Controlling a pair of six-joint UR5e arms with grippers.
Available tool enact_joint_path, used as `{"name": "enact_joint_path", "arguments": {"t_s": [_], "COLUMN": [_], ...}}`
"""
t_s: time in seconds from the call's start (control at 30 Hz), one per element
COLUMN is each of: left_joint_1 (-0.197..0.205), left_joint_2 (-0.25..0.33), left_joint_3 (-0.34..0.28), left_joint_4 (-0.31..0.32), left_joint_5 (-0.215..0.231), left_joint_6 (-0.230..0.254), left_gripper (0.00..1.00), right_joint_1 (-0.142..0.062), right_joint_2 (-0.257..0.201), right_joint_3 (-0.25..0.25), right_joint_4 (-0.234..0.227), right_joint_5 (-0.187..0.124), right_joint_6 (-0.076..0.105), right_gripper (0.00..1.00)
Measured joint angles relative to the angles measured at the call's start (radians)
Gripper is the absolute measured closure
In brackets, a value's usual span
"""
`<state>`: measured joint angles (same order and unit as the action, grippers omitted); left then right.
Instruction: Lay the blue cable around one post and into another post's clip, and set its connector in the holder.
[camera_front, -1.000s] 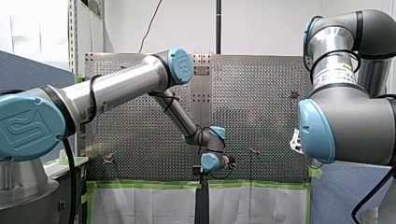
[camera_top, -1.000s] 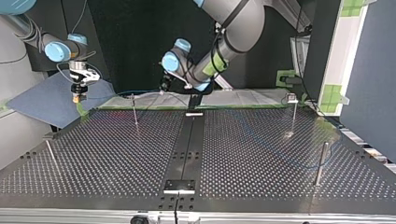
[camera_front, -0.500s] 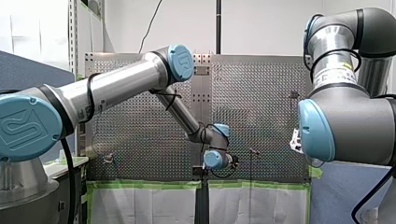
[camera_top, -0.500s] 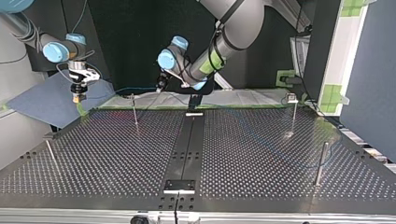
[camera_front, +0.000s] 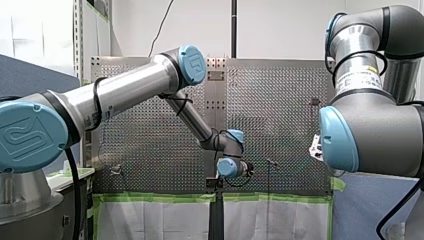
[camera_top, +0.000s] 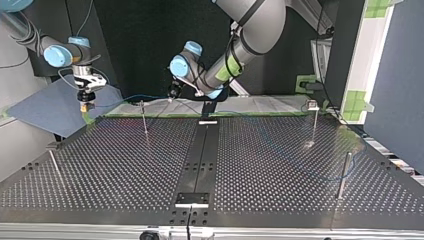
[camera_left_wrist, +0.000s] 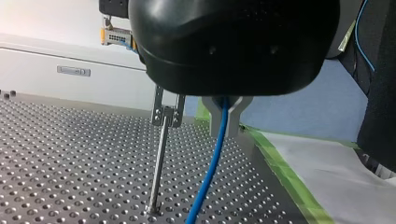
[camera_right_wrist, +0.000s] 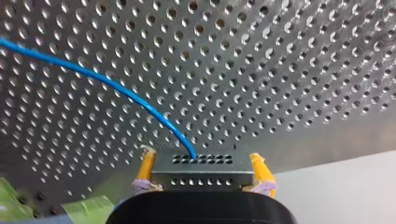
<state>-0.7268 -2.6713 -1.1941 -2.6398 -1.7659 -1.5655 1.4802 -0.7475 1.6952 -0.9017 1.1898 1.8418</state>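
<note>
Right wrist view shows the right gripper (camera_right_wrist: 204, 169) clamping the connector (camera_right_wrist: 201, 178) between yellow pads (camera_right_wrist: 146, 168), while the left gripper (camera_left_wrist: 227, 114) pinches the cable (camera_left_wrist: 210, 172) beside a post (camera_left_wrist: 159, 158).

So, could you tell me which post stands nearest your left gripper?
The clip-topped post far back in the top view, left of the centre strip, beside my left gripper; the other three stand well away.

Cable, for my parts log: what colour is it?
The cable is blue; the left wrist view shows it best.
</note>
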Motion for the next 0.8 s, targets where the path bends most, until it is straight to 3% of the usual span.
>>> {"name": "enact_joint_path", "arguments": {"t_s": [0.27,0.47,0.7,0.8], "left_joint_1": [0.005,0.02,0.038,0.047], "left_joint_2": [0.002,0.019,0.038,0.048], "left_joint_3": [-0.002,-0.006,-0.01,-0.023], "left_joint_4": [-0.036,-0.044,-0.051,-0.046], "left_joint_5": [0.028,0.03,0.036,0.047], "left_joint_6": [-0.001,-0.005,-0.01,-0.011], "left_gripper": [0.98,0.98,0.98,0.98], "right_joint_1": [-0.015,-0.022,-0.028,-0.029], "right_joint_2": [0.002,0.012,0.056,0.067], "right_joint_3": [0.004,0.009,0.01,0.01], "right_joint_4": [0.037,0.056,0.049,0.041], "right_joint_5": [-0.068,-0.075,-0.071,-0.073], "right_joint_6": [0.071,0.116,0.103,0.109], "right_gripper": [1.0,1.0,1.0,1.0]}}
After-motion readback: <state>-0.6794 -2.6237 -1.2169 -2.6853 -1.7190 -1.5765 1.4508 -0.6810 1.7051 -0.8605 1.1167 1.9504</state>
